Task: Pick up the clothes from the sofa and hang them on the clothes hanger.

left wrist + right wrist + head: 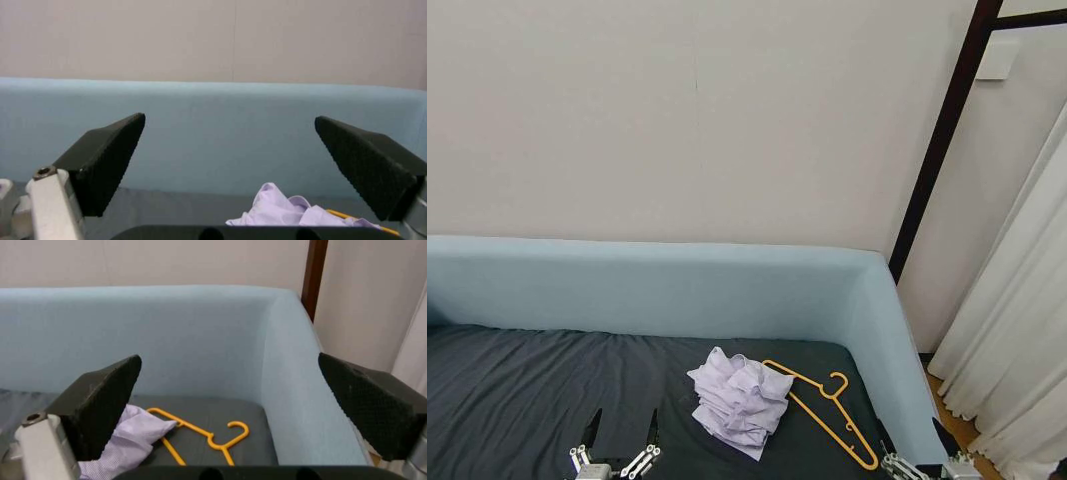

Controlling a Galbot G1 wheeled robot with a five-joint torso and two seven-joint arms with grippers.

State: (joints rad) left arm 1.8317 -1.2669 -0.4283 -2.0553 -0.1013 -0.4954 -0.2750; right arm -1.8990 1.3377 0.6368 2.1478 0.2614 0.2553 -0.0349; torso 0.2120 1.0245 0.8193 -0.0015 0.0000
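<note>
The left gripper (pixel 624 428) and right gripper (pixel 910 442) hover empty, fingers spread wide. The crumpled pale-lilac cloth shirt (pixel 739 400) lies on the dark-seated blue sofa (pixel 657 290) just ahead of the left fingers (pixel 107 155), touching the orange plastic hanger (pixel 824 397). Best to pinch its bunched top folds, clear of that hanger.

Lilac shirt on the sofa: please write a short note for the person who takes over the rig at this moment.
Left hand: open, empty, high over the dark seat, left of the shirt.
Right hand: open, empty, near the right armrest.
The crumpled lilac shirt lies on the seat; the orange hanger lies beside it, one end against it.
Done: nothing picked up yet.
Left: pick up the shirt, hang it.
</note>
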